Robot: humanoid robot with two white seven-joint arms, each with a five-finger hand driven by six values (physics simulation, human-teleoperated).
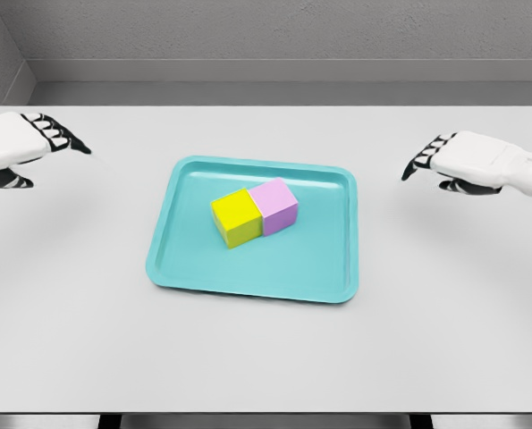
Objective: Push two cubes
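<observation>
**Two cubes touching on a teal tray**

White table (266,357) filled the view, with a grey wall behind it. At its centre lay a teal tray (248,281). On the tray, a yellow cube (235,218) and a pink cube (277,206) sat side by side, touching. Left hand (20,147) and right hand (467,161) hovered well apart from the tray, fingers relaxed, holding nothing.

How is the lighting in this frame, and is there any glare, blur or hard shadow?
Head view: even, diffuse light; no glare on the tray; the yellow cube and pink cube are sharp, casting only faint soft shadows; both the left hand and right hand are in focus; no visible distortion.
</observation>
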